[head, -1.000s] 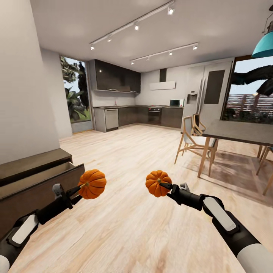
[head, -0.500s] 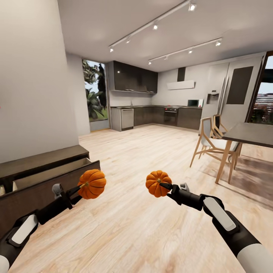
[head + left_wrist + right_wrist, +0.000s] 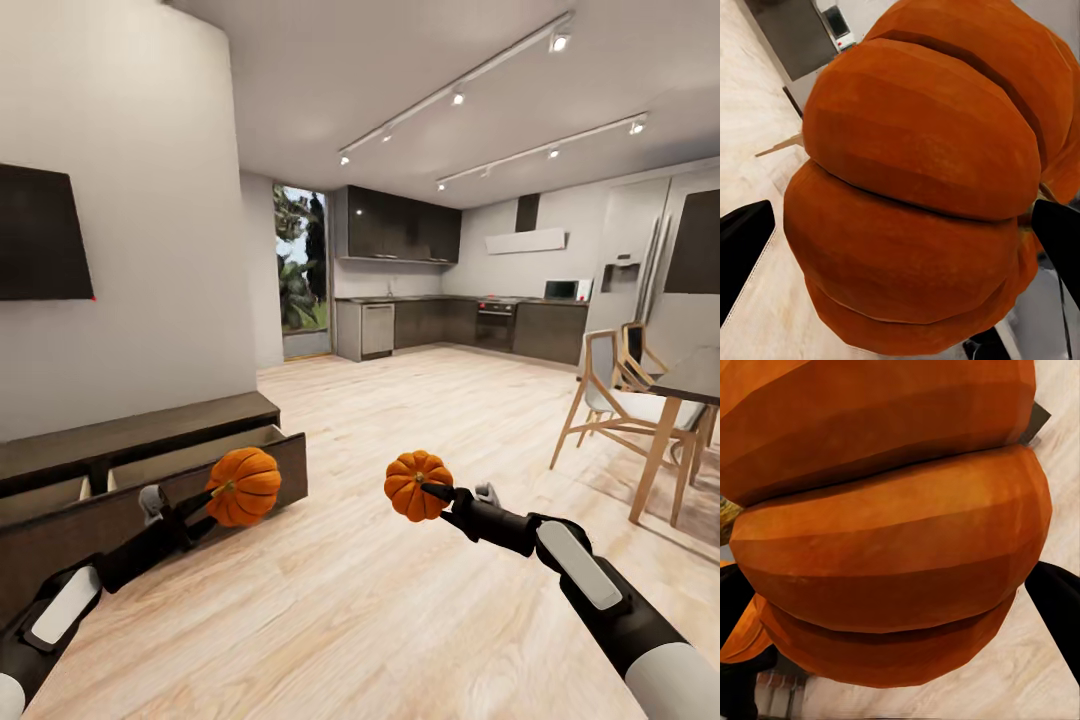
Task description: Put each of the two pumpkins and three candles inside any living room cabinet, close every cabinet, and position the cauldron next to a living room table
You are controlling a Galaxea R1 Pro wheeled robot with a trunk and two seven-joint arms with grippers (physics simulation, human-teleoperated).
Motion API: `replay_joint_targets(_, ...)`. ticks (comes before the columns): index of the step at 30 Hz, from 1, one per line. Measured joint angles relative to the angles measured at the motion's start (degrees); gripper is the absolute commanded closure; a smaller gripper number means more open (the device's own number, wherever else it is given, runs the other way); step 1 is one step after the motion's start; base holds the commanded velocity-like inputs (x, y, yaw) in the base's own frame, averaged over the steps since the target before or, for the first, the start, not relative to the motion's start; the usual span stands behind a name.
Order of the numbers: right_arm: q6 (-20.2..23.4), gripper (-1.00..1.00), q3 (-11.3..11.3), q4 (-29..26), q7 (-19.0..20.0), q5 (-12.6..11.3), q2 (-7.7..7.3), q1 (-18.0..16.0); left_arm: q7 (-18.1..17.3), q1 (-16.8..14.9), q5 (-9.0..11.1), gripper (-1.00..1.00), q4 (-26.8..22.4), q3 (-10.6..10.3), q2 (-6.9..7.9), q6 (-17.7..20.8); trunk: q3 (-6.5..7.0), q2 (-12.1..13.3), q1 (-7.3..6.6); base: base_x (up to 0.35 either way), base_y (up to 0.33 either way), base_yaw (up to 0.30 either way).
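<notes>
Now | left hand clamps left pumpkin | right hand clamps right pumpkin | both arms forward

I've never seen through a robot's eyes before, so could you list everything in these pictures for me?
pumpkins: two, orange, one held up by each arm, left and right.
cabinet: one, dark brown, low along the left wall, drawers pulled open.
screen: one, black, on the left wall.
kitchen units: dark, along the far wall.
microwave: one, white, on the far counter.
dining table: one, dark top, wooden legs, at right.
chairs: two, pale wood, beside that table.
track lights: two rows, on the ceiling.
left gripper: black fingers shut on a pumpkin.
right gripper: black fingers shut on the other.
</notes>
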Motion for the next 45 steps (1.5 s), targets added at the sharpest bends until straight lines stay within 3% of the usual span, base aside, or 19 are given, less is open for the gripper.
replay_joint_targets(27,0.4,1.0,-0.3,2.5,-0.7,-0.3,0.09,0.0,0.0,0.0,0.3,1.0,0.0,0.1,-0.01,0.2,4.73,0.4,-0.7,0.0,0.0,0.23)
replay_joint_targets(45,0.4,1.0,-0.4,2.4,-0.6,-0.2,0.06,-0.1,0.2,0.0,0.2,1.0,0.0,-0.1,-0.1,0.1,6.63,7.5,-4.6,0.0,0.0,0.171)
